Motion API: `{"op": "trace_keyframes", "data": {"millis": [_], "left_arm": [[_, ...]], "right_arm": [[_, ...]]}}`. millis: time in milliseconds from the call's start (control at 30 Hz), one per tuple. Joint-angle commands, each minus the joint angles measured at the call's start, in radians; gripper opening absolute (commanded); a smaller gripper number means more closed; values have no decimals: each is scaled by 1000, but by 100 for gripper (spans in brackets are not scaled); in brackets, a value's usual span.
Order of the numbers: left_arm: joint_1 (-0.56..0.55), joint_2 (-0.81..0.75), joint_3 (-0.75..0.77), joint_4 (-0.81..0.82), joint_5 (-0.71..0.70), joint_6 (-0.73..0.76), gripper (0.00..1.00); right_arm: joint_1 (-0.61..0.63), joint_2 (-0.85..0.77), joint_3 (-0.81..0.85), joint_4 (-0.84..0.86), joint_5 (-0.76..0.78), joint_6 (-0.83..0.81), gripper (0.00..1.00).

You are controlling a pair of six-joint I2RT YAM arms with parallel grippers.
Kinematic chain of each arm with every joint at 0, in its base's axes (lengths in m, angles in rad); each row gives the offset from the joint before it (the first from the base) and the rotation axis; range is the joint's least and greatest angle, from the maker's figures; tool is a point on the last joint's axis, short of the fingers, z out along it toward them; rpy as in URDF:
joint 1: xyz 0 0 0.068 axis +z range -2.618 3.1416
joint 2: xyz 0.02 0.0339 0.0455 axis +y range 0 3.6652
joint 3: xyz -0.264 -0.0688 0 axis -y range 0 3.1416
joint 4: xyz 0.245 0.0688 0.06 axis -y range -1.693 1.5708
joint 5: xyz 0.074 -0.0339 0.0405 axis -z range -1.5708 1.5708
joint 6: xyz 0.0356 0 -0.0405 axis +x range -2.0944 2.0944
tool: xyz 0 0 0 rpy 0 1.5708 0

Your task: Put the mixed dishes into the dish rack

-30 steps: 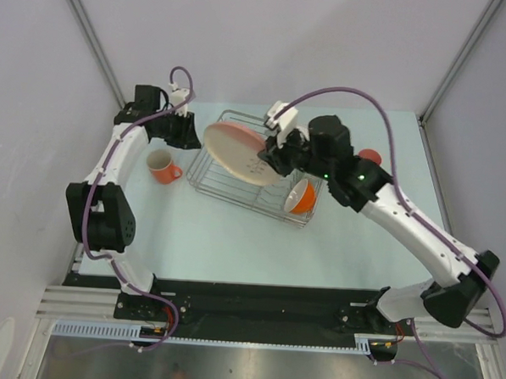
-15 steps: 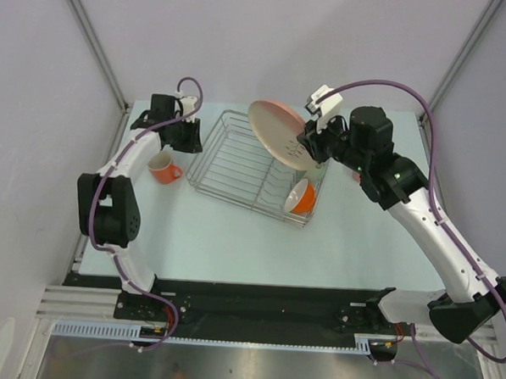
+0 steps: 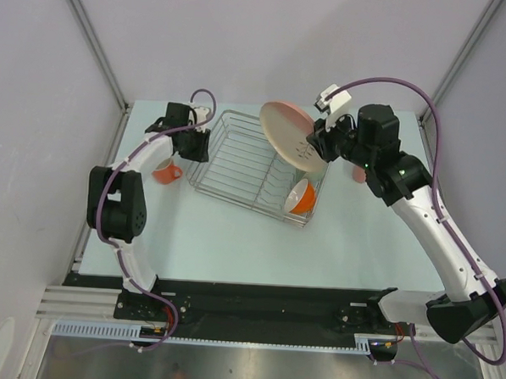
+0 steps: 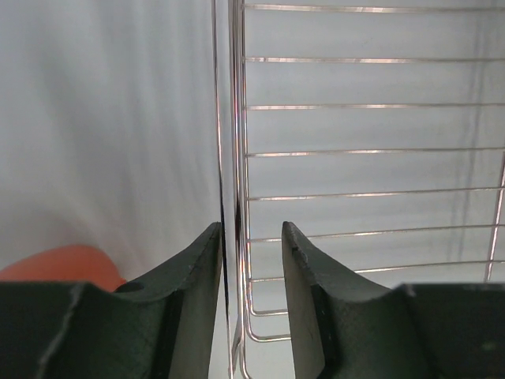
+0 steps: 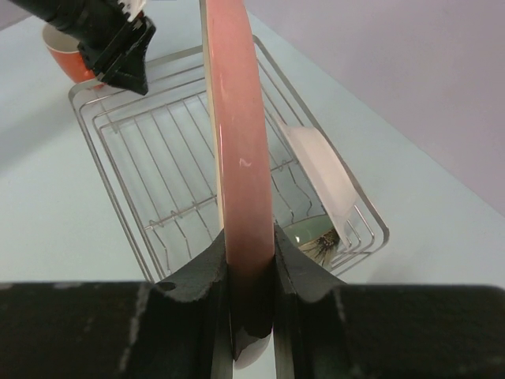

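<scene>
My right gripper (image 3: 320, 143) is shut on the edge of the salmon-pink plate (image 3: 293, 134), held upright above the far right end of the dish rack (image 3: 237, 167). In the right wrist view the plate (image 5: 241, 150) stands edge-on between my fingers (image 5: 293, 264), above the white plate (image 5: 317, 170) and grey-green bowl (image 5: 309, 232) in the rack. The orange bowl (image 3: 301, 196) leans in the rack's near right corner. My left gripper (image 3: 203, 144) is at the rack's left rim, its narrowly parted jaws either side of the rim wire (image 4: 236, 197). The orange mug (image 3: 162, 173) stands left of the rack.
The salmon-pink cup (image 3: 359, 174) stands on the table right of the rack, partly behind my right arm. Grey walls and metal posts close in the table at the back and both sides.
My right arm has carried the salmon-pink plate from over the rack's middle to its far right end. My left gripper has moved down to the rack's left rim.
</scene>
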Motion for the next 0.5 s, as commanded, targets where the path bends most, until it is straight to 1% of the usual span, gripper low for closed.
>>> {"op": "trace_keyframes", "data": {"millis": [0,33,133,200,333,433,467], "left_arm": [[-5,-5,-36,4,-30,33,40],[-5,-8,-39,-2,-26,40,30],[-8,-14,-46,-35,-13,60,9],[-10,-39,-68,-56,-10,73,7],[-11,-120,-141,-65,-12,75,8],[-19,-181,-195,-97,8,75,8],[-23,-212,-211,-114,17,76,8]], "right_arm": [[-32,-34,39,161,-15,-8,0],[-43,-27,39,161,-15,-9,0],[-47,3,40,143,8,-38,0],[-44,12,36,135,25,-52,0],[-27,38,33,107,60,-109,0],[35,61,33,75,144,-178,0],[75,75,34,61,164,-221,0]]}}
